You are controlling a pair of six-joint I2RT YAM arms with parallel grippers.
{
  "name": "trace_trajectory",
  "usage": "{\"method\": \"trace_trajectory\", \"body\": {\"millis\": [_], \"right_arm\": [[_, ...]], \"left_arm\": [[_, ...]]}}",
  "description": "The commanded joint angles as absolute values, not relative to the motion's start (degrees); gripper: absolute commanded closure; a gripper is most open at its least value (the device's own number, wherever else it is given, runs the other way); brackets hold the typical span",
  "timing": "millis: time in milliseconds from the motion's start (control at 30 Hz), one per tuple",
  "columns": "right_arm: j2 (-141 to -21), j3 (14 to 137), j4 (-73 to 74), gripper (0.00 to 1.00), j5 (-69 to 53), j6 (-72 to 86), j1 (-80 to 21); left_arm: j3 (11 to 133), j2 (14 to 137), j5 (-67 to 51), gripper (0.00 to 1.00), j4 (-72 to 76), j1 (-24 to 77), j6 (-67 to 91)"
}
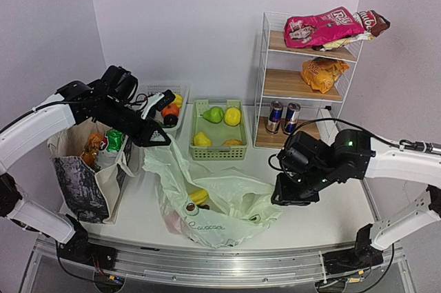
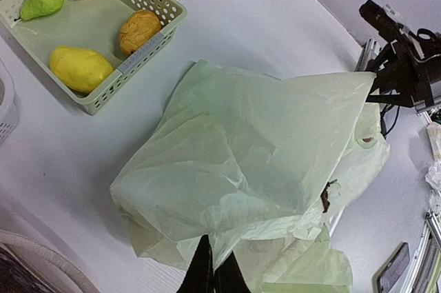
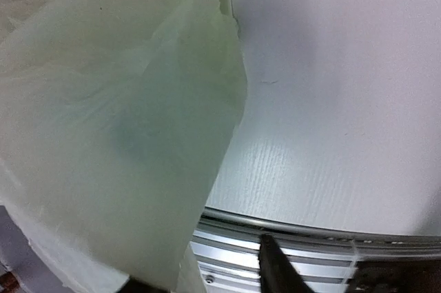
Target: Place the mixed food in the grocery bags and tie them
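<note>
The pale-green plastic grocery bag (image 1: pixel 213 220) lies crumpled mid-table, and a yellow banana (image 1: pixel 200 196) shows in its mouth. My left gripper (image 1: pixel 160 138) is shut on the bag's upper left edge. In the left wrist view its fingertips (image 2: pixel 207 272) pinch the film (image 2: pixel 241 155). My right gripper (image 1: pixel 286 198) sits at the bag's right side with its jaws apart. In the right wrist view the film (image 3: pixel 117 134) drapes over one finger, and the other finger (image 3: pixel 275 269) is bare. The beige tote (image 1: pixel 86 179) stands at the left, holding an orange packet (image 1: pixel 91 147) and a green packet (image 1: pixel 114 139).
A green slotted basket (image 1: pixel 218 156) of toy fruit sits behind the bag, with a white basket (image 1: pixel 182 122) to its left. At the right, a wire shelf rack (image 1: pixel 263 65) carries a pink packet (image 1: pixel 320 27), an orange packet (image 1: pixel 322 74) and two cans (image 1: pixel 283 117). The table's front rail (image 3: pixel 310 238) is close.
</note>
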State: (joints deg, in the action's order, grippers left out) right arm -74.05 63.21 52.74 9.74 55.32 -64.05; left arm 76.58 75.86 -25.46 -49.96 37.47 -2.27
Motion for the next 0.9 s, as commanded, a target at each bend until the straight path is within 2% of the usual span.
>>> {"method": "trace_trajectory", "body": {"millis": [0,33,100,133,200,233,333,367,400,467,633,767,867], "right_arm": [[-76.6,81.8,66.6,0.4,16.3,46.1,-64.7],[-79.8,88.5,69.6,0.3,17.0,41.5,-65.6],[-85.8,100.6,77.1,0.21,22.8,33.2,-70.2],[-88.8,106.5,80.7,0.2,28.3,28.5,-73.6],[-93.2,114.0,83.4,0.24,36.4,20.7,-79.1],[-95.2,116.4,83.2,0.29,36.4,17.2,-81.1],[-101.7,120.5,81.5,0.35,24.0,12.1,-82.6],[-103.9,121.6,81.5,0.4,19.6,12.2,-82.6],[-105.1,121.3,80.9,0.52,16.7,13.4,-82.6],[-105.0,117.3,77.9,0.58,13.3,17.1,-82.6],[-96.3,94.9,62.3,0.57,15.1,28.0,-82.3],[-96.4,89.9,62.1,0.61,15.9,32.3,-78.7],[-97.7,88.3,62.3,0.59,15.8,34.3,-76.6]], "left_arm": [[78.9,74.9,-30.0,1.0,-48.3,38.3,-2.1],[78.9,74.9,-30.9,1.0,-48.4,38.7,-1.7],[78.9,74.8,-32.2,1.0,-48.8,39.4,-0.9],[78.7,74.6,-32.7,1.0,-49.1,39.7,-0.5],[77.9,74.0,-32.9,1.0,-49.3,40.1,-0.1],[77.4,73.7,-32.9,1.0,-49.2,40.2,0.9],[76.6,73.1,-32.4,1.0,-48.9,40.4,1.6],[76.6,73.0,-32.3,1.0,-49.0,40.4,1.7],[76.9,72.9,-32.1,1.0,-49.1,40.4,1.7],[77.2,72.7,-31.6,1.0,-49.3,40.4,1.6],[76.6,72.1,-31.1,1.0,-48.9,40.4,1.4],[76.0,72.2,-31.7,1.0,-48.5,40.4,1.8],[76.2,72.3,-31.8,1.0,-48.5,40.4,2.0]]}}
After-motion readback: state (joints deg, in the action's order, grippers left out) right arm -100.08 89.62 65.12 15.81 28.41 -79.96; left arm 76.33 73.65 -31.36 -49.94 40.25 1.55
